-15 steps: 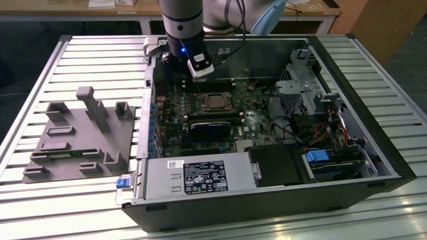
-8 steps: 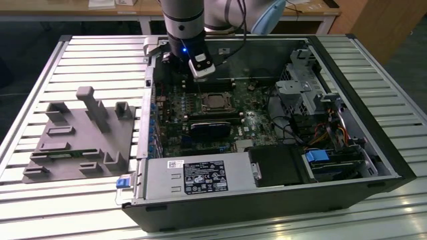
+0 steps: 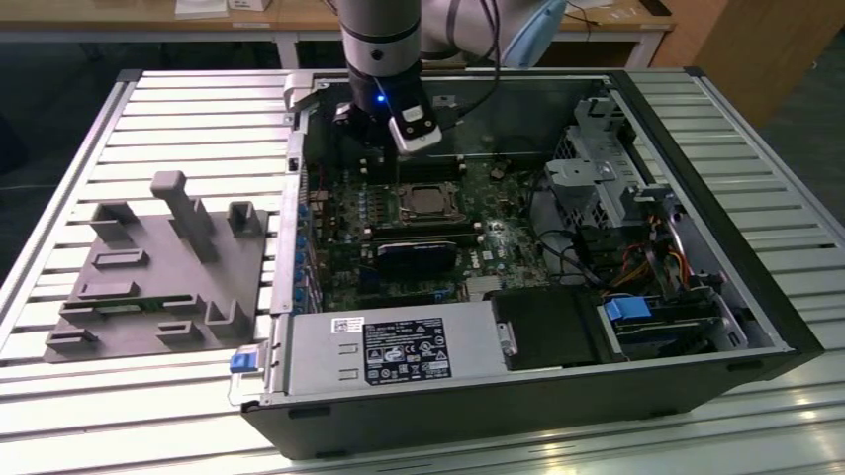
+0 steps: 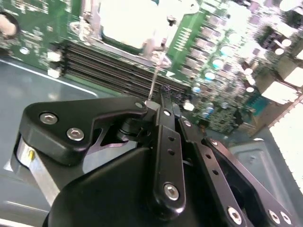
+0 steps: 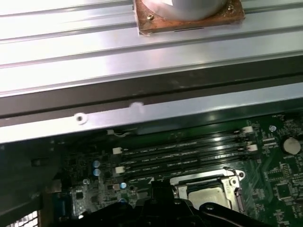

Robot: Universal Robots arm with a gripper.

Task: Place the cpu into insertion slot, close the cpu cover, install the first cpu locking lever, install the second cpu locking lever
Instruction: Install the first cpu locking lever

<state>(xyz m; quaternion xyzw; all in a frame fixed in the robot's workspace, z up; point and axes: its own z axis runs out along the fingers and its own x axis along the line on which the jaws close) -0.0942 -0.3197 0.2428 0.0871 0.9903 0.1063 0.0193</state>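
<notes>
Computer case [image 3: 739,327] lies open on the slatted bench [image 3: 198,109] in the exterior view, with a grey moulded rack [image 3: 158,267] at nine o'clock of it. The arm [image 3: 383,40] reaches in from twelve o'clock. Its claw [image 3: 394,158] hangs just at twelve o'clock of the socket [image 3: 456,214] on the green board [image 3: 350,233], and the chip [image 3: 428,203] sits inside that socket.

In the second wrist view the claw's fingers [image 4: 165,113] are drawn narrow, tips together. A thin lever [image 4: 156,71] runs from the socket's edge to those tips; I cannot tell whether it is pinched. Long black memory slots [image 4: 109,66] lie between claw and chip.

In the first wrist view the cover [image 5: 201,178] lies flat around the seated chip, just beside the memory slots.
</notes>
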